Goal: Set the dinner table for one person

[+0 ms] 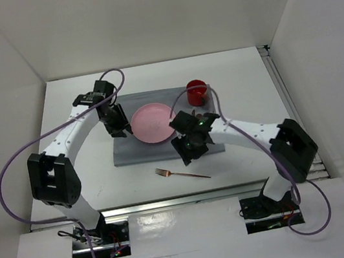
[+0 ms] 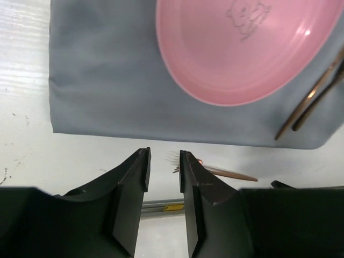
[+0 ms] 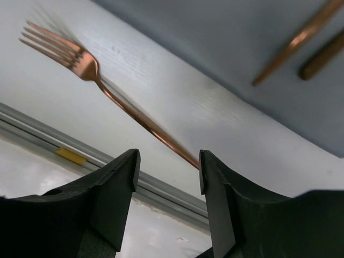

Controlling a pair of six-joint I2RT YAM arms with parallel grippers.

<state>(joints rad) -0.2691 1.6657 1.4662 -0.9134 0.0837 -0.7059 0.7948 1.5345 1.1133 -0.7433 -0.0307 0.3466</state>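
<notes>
Dinner table is the white top under everything: rigid, fixed, nothing to grab. Fork lies flat on it just off the near edge of the grey cloth, clear of the pink plate. Looks thin, stiff, light and probably slick, so pinch across the handle mid-length. Right gripper hangs pitched down near the fork handle, jaws apart, empty. Left gripper sits over the cloth left of the plate, jaws narrowly apart, empty.

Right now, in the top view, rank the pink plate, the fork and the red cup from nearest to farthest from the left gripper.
From the left gripper:
1. Pink plate, just beside it, on the grey cloth.
2. Fork, on the table, toward the near edge.
3. Red cup, at the cloth's far right corner.
</notes>
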